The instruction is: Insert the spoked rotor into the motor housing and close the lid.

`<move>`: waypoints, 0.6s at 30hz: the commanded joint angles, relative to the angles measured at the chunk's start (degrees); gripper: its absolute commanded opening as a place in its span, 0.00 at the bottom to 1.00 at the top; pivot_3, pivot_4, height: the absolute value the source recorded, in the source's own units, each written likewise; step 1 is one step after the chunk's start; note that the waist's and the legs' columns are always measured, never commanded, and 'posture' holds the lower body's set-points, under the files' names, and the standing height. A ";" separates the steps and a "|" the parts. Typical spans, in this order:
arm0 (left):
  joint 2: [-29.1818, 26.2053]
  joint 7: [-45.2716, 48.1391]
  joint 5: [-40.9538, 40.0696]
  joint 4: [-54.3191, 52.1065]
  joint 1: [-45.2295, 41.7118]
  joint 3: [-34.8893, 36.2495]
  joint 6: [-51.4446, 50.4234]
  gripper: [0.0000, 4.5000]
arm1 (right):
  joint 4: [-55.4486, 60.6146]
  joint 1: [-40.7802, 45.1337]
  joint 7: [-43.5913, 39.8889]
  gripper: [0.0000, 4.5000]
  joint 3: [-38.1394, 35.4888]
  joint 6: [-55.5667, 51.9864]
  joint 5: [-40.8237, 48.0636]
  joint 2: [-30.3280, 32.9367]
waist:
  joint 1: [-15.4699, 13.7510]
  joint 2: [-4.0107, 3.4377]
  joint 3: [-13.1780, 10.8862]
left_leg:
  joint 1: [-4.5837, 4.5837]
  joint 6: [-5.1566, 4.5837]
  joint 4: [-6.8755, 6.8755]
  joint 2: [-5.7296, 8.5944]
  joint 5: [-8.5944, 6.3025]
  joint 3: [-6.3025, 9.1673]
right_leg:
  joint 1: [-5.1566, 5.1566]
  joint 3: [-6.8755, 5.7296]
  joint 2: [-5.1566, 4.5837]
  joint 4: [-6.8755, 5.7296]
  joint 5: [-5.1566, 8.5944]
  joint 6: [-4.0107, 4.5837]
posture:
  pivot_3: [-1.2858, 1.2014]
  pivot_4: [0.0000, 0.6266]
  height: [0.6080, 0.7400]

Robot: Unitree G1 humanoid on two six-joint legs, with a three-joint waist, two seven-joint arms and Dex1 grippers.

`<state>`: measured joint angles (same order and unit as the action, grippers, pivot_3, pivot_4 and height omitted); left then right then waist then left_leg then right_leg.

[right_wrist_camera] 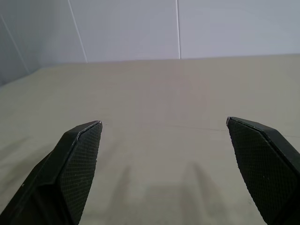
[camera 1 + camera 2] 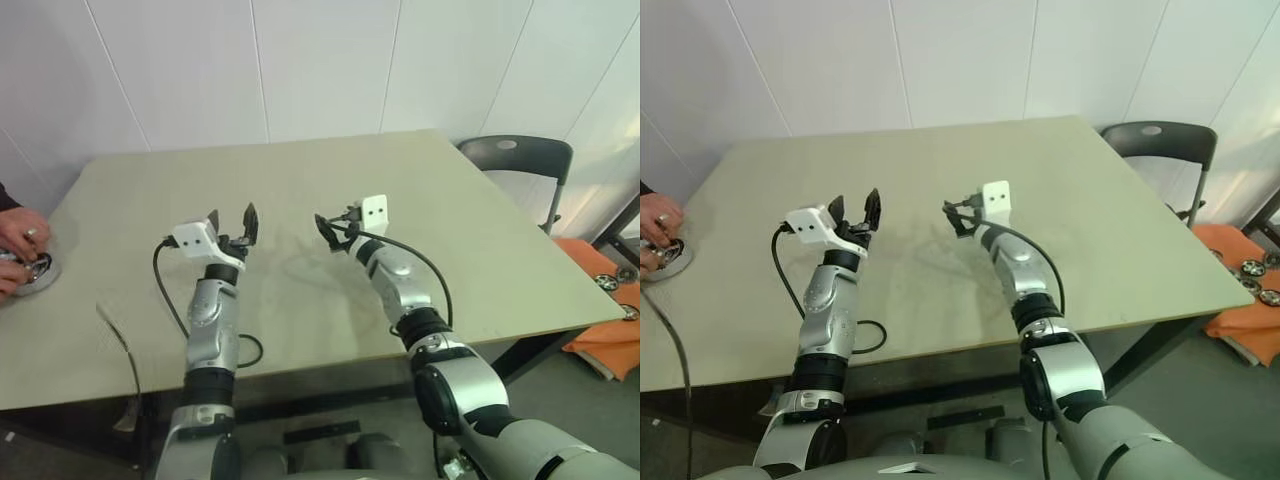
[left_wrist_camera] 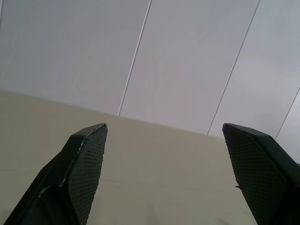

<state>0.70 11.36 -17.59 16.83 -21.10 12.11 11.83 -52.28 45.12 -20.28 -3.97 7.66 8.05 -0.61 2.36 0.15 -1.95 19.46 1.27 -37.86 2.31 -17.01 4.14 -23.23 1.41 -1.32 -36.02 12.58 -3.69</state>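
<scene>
Both grippers, left and right, hover over bench, jaws wide, empty. Person's hands on silver part at bench's left edge.

One table. Two grippers, left and right, each with two black fingers spread apart. One dark chair beyond the table's far right corner. Two hands of a person at the table's left edge, on one round silver part. One orange heap on the floor at right.
</scene>
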 commanded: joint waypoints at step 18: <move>-1.07 0.08 -0.67 -1.51 -2.12 0.13 -0.36 0.93 | 1.82 1.25 1.32 0.99 -1.04 0.79 0.37 -0.28 | 0.00 -0.01 -0.01 | 0.00 0.00 0.04 0.00 0.00 0.00 | -0.01 0.00 0.00 0.02 0.01 -0.01 | 0.52 0.00 1.00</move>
<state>0.13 11.75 -18.12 17.67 -22.62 12.16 11.36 -51.58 44.87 -19.31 -4.69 7.79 8.05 -0.76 2.36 0.15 -1.96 19.46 1.26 -37.82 2.31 -17.01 4.14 -23.23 1.41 -1.32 -35.99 12.59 -3.70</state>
